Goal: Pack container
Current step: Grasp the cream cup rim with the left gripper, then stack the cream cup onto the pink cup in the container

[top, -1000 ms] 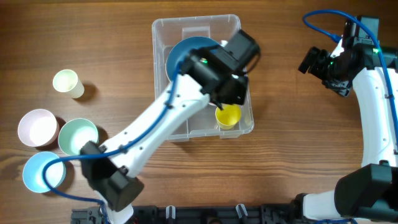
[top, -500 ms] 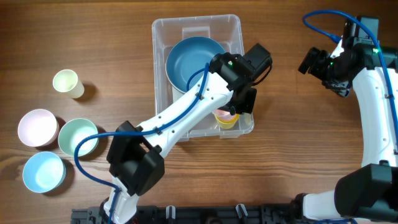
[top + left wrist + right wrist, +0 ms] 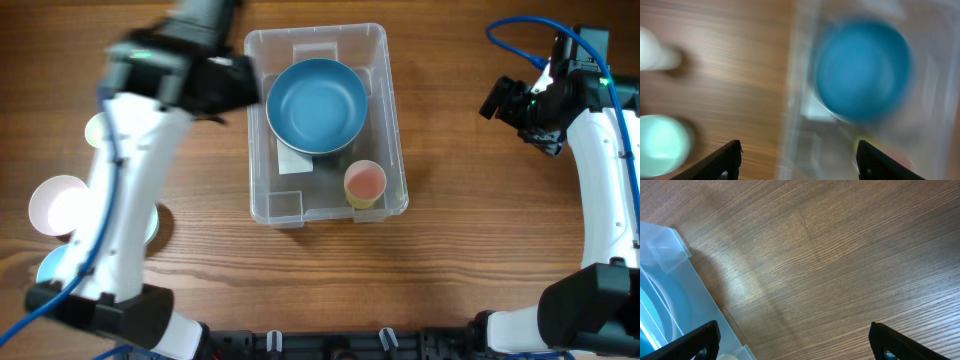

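Observation:
The clear container (image 3: 392, 130) stands mid-table. Inside it lie a big blue bowl (image 3: 316, 105) and, at the near right corner, a yellow cup with a pink cup stacked inside (image 3: 365, 183). My left gripper (image 3: 232, 86) is blurred with motion beside the container's left wall. In the left wrist view that gripper (image 3: 800, 160) is open and empty above the container's rim (image 3: 792, 100), with the blue bowl (image 3: 862, 70) ahead. My right gripper (image 3: 510, 100) hangs open far to the right; in its wrist view the gripper (image 3: 802, 345) spans bare wood beside a container corner (image 3: 670, 260).
Left of the container, partly under my left arm, are a pale cup (image 3: 98, 130), a pink-white bowl (image 3: 55, 205) and a light blue bowl (image 3: 48, 268). The left wrist view shows the pale cup (image 3: 655, 55) and a mint bowl (image 3: 662, 145).
My left gripper opened, left the cup in the container's near right corner, and swung out to the left. The right arm stayed still.

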### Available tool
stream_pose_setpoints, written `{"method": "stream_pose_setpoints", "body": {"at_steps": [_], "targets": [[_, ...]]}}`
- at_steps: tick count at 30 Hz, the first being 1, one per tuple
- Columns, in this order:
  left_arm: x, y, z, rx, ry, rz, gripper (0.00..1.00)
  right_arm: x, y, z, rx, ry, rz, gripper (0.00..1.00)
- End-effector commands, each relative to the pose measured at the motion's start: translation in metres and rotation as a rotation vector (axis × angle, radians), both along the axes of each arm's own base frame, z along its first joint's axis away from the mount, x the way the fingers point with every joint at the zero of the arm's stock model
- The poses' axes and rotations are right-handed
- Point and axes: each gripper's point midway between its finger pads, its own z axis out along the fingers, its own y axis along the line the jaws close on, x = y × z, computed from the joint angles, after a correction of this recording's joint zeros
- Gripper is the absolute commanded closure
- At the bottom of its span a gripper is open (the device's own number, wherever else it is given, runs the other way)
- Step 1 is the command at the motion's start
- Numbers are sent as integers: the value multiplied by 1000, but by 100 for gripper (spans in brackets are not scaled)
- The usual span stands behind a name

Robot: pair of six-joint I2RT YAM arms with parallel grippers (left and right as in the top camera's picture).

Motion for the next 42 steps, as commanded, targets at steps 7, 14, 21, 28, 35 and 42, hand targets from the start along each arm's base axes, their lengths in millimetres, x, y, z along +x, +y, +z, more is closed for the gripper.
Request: {"method": "stream_pose_setpoints", "body": {"at_steps": [7, 14, 21, 28, 35, 42], "targets": [[49, 216, -84, 35, 129, 483, 28, -1, -3, -6, -22, 22, 5, 4], [67, 231, -191, 5, 328, 462, 27, -3, -3, -7, -25, 28, 20, 3], [67, 231, -236, -4, 415, 458, 75, -3, -3, -7, -26, 29, 21, 4], [65, 230, -236, -4, 424, 456, 96, -3, -3, -7, -26, 29, 22, 4], [76, 170, -126, 12, 199, 331, 96, -3, -3, -7, -26, 29, 22, 4], [8, -34, 27, -144, -109, -123, 96, -3, -3, -7, -25, 29, 21, 4]]}}
